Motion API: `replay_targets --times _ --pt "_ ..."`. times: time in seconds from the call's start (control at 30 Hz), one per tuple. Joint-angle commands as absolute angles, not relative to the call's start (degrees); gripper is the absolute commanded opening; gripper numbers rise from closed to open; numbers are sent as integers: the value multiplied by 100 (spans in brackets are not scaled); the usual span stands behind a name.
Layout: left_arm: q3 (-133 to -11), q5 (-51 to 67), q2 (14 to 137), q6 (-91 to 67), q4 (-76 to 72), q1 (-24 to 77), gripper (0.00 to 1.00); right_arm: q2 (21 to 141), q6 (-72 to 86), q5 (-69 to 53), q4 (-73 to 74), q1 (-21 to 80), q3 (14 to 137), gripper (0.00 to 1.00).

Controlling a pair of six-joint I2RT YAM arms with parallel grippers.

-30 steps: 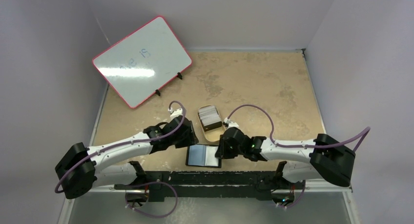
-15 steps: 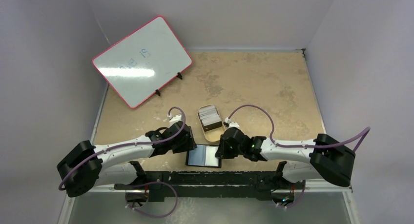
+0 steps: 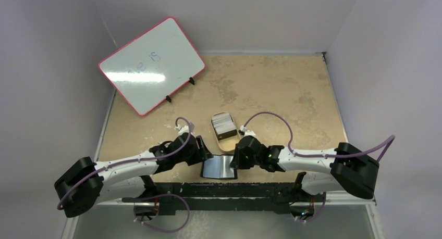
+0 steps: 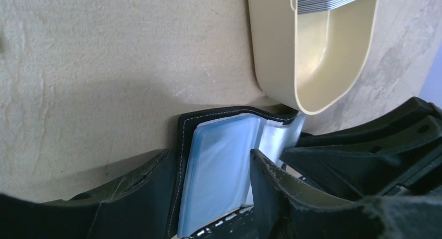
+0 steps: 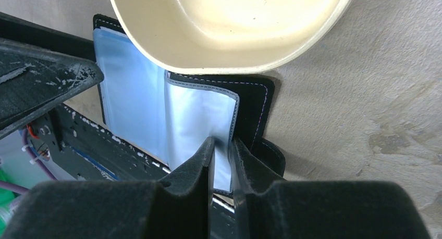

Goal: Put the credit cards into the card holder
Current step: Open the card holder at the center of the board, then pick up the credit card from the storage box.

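Card holder point(image 3: 218, 167), black outside with pale blue clear sleeves inside, lay spread open at the near edge of the table point(image 3: 281, 93), between the two grippers. Just beyond it stood a tan oval tin point(image 3: 225, 140) with the whitish credit cards point(image 3: 223, 123) stacked in its far end. A whiteboard point(image 3: 151, 64) leaned at far left.

One second earlier the holder had lain flat and the left gripper point(image 3: 204, 154) sat higher and slightly farther back. It had since come down to the holder's left edge, and the holder looked bowed.

The overhead view hid both sets of fingers. The left wrist view showed the left fingers spread wide astride the left leaf, not clamped. The right wrist view showed the right gripper point(image 5: 221, 145) pinched on the grey-edged inner flap of the right leaf.
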State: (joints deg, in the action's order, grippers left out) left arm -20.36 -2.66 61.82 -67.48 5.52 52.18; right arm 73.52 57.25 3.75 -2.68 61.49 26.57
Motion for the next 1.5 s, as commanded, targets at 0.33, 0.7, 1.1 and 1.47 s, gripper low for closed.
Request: replay_targets --times 0.33,0.7,1.1,1.47 --pt "-1578 350 5570 -7481 -618 5273 43 7634 5749 754 27 6179 2584 19" --pt "-1948 -358 5612 -6994 634 5273 14 7439 5695 823 314 6179 2811 23" --pt "-2170 -557 5745 -6819 762 5273 0 6488 3495 2263 1089 6166 4371 42" --pt "-2340 -941 5914 -6750 543 5272 0 6504 -773 1584 -752 5385 4289 51"
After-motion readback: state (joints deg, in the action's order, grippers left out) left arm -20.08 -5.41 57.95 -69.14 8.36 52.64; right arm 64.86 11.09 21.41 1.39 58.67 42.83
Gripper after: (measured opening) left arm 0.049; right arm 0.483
